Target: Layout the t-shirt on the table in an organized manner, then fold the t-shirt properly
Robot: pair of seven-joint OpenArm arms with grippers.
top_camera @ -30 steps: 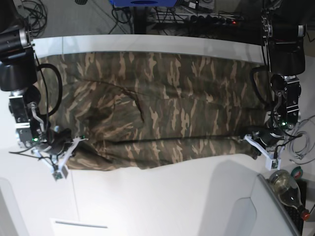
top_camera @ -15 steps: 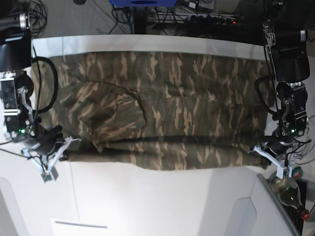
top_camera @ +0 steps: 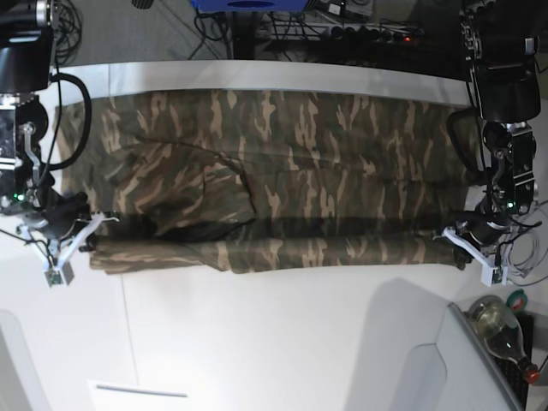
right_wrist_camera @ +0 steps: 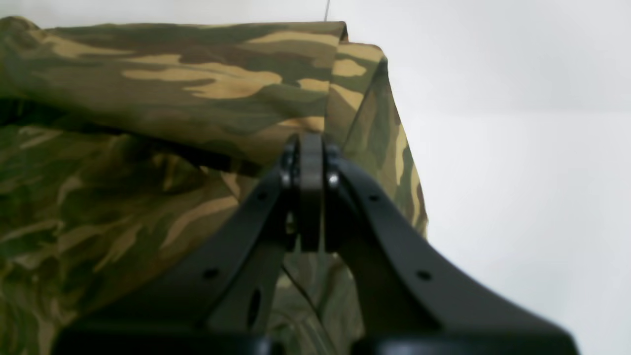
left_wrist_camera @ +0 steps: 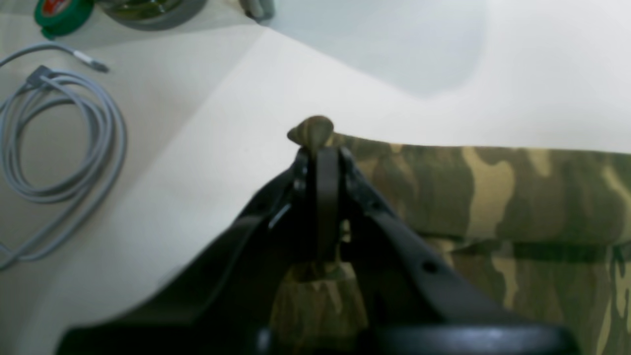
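Across the white counter (top_camera: 274, 360) the camo shirt (top_camera: 282, 180) lies spread wide, with its near edge lifted into a long strip hanging between the two arms. Left claw (left_wrist_camera: 315, 148) is pinched tight on one corner of that edge, a little nub of cloth poking out past the tips. Right claw (right_wrist_camera: 310, 143) is clamped on the opposite corner the same way.

Handling-wise I'd guess it's light, floppy cotton: no stiffness at all, so it sags and creases wherever it isn't held. Corners and hems look like the sane places to grab, and both ends need to move together or the strip will twist. Middle of the shirt has some wrinkles already.

Counter looks smooth and slick, so the cloth should slide easily, and there's loads of bare space in front. Clutter sits off to the left arm's side: a coiled grey cable (left_wrist_camera: 59, 148), a green tape roll (left_wrist_camera: 61, 12) and a bottle (top_camera: 501, 330). Cables and a power strip behind.
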